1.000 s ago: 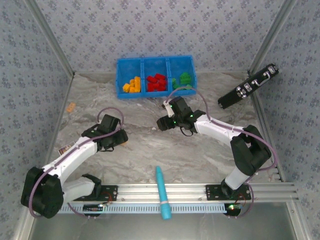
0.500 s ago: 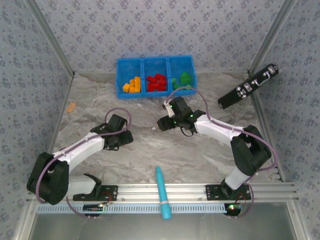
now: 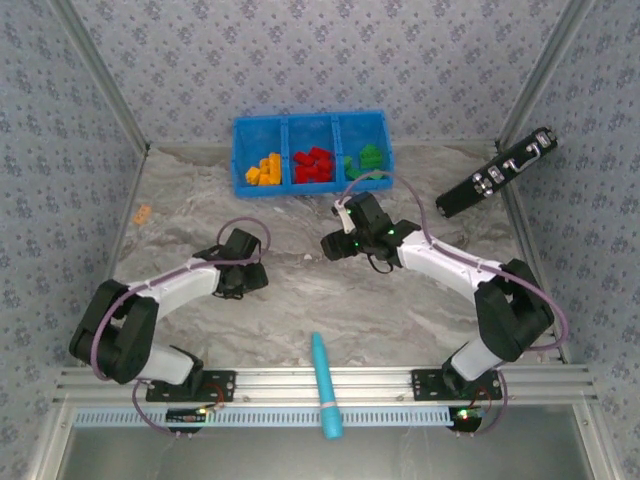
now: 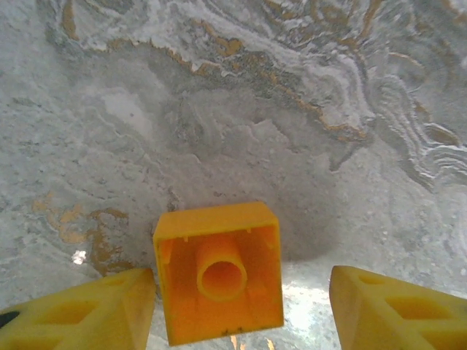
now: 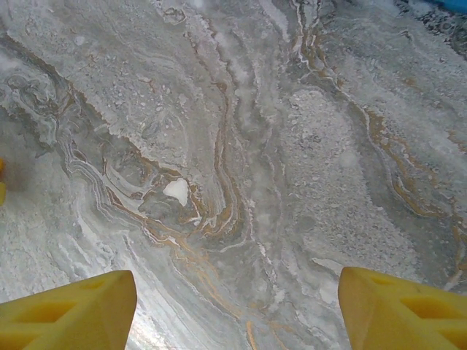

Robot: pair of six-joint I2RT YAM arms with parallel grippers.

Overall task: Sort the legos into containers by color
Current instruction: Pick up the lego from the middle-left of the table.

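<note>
The left fingers [image 4: 73,310] sit spread around an upside-down orange-yellow lego [image 4: 219,270] left of the surface's [image 3: 300,310] middle, probably lining up a grab for the far-edge blue bin [image 3: 270,190], while the right fingers [image 5: 66,310] gape wide, empty.

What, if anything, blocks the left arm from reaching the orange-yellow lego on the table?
Likely nothing, so probably yes: the orange-yellow lego lies on the bare marble tabletop, already between the fingers of the open left gripper, with nothing else beside it.
</note>
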